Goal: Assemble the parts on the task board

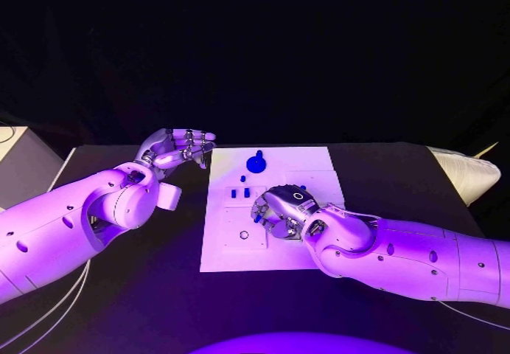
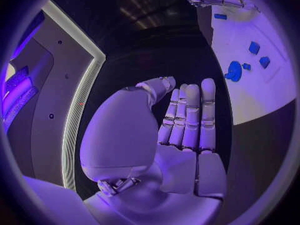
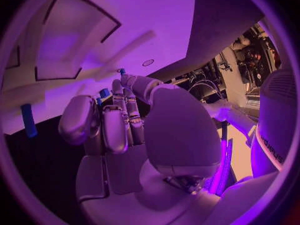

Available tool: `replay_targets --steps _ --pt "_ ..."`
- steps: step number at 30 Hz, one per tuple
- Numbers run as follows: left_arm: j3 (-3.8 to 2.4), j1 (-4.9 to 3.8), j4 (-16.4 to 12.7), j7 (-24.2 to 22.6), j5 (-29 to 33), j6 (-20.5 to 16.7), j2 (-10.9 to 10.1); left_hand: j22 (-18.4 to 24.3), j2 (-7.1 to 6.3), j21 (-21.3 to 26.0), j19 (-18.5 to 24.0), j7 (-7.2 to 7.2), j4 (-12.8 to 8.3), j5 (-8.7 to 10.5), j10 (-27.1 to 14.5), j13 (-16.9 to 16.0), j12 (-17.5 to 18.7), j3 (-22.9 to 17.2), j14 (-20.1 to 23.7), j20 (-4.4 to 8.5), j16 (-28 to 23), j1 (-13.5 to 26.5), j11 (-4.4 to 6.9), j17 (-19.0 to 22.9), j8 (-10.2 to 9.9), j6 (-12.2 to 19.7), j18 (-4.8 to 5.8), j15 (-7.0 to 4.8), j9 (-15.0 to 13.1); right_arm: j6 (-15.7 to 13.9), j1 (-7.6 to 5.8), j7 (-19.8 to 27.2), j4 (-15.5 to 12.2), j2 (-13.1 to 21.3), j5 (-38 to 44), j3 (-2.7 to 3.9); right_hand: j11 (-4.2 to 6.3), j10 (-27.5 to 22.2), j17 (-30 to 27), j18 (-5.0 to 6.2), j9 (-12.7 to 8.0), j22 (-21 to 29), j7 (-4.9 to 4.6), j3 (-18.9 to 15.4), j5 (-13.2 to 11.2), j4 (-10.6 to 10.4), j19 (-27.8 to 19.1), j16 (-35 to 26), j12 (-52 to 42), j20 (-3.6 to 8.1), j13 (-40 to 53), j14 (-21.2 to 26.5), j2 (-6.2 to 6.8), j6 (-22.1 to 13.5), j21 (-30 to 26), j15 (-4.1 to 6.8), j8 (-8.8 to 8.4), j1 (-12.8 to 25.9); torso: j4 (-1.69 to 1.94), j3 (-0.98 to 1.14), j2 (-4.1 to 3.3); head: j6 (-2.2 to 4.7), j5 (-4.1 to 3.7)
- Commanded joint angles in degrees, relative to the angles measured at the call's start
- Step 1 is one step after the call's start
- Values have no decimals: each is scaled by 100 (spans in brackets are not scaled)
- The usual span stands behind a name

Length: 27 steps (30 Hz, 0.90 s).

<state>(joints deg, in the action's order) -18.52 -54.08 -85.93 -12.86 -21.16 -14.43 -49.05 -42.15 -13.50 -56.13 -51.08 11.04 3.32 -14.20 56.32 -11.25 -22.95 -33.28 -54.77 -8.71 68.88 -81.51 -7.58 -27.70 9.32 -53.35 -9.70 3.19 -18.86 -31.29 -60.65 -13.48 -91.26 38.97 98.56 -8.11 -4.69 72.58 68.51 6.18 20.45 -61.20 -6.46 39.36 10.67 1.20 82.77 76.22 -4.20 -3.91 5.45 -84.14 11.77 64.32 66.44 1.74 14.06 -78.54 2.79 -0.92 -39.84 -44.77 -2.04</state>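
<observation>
The white board (image 1: 271,210) lay in the middle of the black table (image 1: 393,169), long axis running away from the robot. The right hand (image 1: 281,214) rested over its centre, fingers curled down among small blue parts (image 1: 240,192); whether it actually gripped one I could not tell. The left hand (image 1: 180,147) hovered just off the board's far left corner, fingers straight and together, holding nothing. A large round blue part (image 1: 256,162) sat near the far edge, its narrow tip pointing away from the robot. The likely risk was the right hand's bulk nudging the two upright pieces beside it, or a part slipping unseen under the fingers.
</observation>
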Motion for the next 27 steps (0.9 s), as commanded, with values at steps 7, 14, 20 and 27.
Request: replay_targets --steps 7,14,20,27 --pt "-5 1 -7 -4 35 74 2 7 25 32 -41 16 2 1 -40 -2 -18 39 47 3 -22 -26 14 10 38 -17 -90 13 6 -11 5 -92 22 -23 185 0 199 239 5 -52 6 -8 -17 -1 28 47 9 28 -7 47 4 -239 -28 14 29 37 17 11 1 -2 2 -16 -6" --pt "-5 1 -9 0 34 80 3 10 28 36 -41 15 4 1 -45 -1 -18 42 48 2 -24 -28 14 12 41 -19 -90 14 8 94 18 -83 95 -85 190 0 199 239 5 -52 6 -8 -17 -1 28 47 9 28 -7 47 4 -239 -28 14 29 37 17 11 10 -2 3 -32 1" --pt "-5 1 -12 2 34 83 -2 10 28 36 -41 15 4 1 -45 -1 -18 42 48 2 -24 -28 14 12 41 -19 -90 14 8 229 45 -118 189 -152 223 -1 199 242 -4 -53 11 -11 -18 2 40 54 7 26 -2 48 6 -237 -26 12 32 37 20 18 6 -6 4 -43 11" --pt "-5 1 -18 6 33 83 -10 10 28 36 -41 15 4 1 -45 -1 -18 42 48 2 -24 -28 14 12 41 -19 -90 14 8 421 82 -161 255 -222 266 -3 198 242 2 -50 12 4 -18 2 40 55 3 31 -1 49 6 -238 -26 12 19 37 20 19 -1 -4 4 -50 18"
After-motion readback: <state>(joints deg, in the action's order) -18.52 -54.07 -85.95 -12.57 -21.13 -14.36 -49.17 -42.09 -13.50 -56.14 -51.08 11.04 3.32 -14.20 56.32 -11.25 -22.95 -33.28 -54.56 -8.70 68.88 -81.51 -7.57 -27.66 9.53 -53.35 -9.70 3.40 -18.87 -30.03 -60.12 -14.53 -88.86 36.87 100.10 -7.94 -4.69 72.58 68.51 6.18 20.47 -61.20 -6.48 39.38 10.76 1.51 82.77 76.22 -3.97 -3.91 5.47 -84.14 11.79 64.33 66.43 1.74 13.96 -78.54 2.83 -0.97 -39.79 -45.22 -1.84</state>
